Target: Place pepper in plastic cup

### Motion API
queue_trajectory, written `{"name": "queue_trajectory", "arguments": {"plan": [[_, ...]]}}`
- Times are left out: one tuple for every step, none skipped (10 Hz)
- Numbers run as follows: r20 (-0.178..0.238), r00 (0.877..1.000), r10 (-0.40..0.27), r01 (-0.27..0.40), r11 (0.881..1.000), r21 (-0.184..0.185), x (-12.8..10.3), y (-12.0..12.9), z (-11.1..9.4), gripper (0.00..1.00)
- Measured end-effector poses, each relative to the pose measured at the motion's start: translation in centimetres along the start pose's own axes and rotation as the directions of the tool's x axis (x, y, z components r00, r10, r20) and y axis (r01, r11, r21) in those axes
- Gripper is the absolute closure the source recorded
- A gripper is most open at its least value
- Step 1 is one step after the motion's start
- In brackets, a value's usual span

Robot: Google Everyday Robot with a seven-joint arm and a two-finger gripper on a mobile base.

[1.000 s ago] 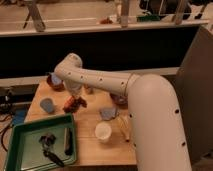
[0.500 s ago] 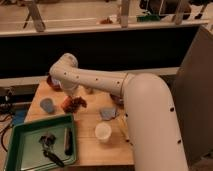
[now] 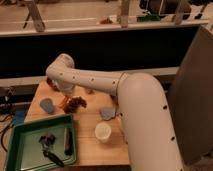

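Over the table's (image 3: 87, 132) far left, white arm (image 3: 95, 82) bent downward, gripper (image 3: 68, 96) above pepper (image 3: 64, 102).

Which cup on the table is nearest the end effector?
The small light-blue plastic cup at far left, above the green tray; the end effector hangs just right of it. The white cup and bluish container sit farther right.

My white tubular arm (image 3: 95, 80); gripper (image 3: 67, 95) near the slim orange-red pepper (image 3: 62, 103); dark grape bunch (image 3: 75, 104); light-blue plastic cup (image 3: 47, 105); white cup (image 3: 103, 132); green plastic tray (image 3: 20, 150); tan wooden table (image 3: 90, 145).
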Motion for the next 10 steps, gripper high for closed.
{"name": "queue_trajectory", "arguments": {"plan": [[0.012, 1.0, -0.026, 0.026, 1.0, 0.01, -0.4, -1.1, 0.4, 0.96], [0.026, 0.999, -0.045, 0.045, 0.999, 0.021, -0.4, -1.8, 0.8, 0.96], [0.045, 0.997, -0.067, 0.066, 0.997, 0.035, -0.5, -2.7, 1.3, 0.96], [0.067, 0.994, -0.088, 0.084, 0.995, 0.058, -0.7, -3.5, 1.7, 0.96], [0.09, 0.99, -0.112, 0.103, 0.99, 0.098, -1.1, -4.5, 1.9, 0.96], [0.103, 0.986, -0.13, 0.115, 0.983, 0.143, -1.1, -5.0, 2.1, 0.96], [0.113, 0.983, -0.142, 0.121, 0.978, 0.172, -1.1, -5.3, 2.2, 0.96], [0.127, 0.976, -0.178, 0.146, 0.963, 0.227, -1.5, -6.1, 2.4, 0.96], [0.133, 0.968, -0.212, 0.172, 0.95, 0.26, -2.0, -6.7, 2.8, 0.96], [0.138, 0.961, -0.238, 0.192, 0.94, 0.282, -2.4, -7.3, 3.1, 0.96]]}}
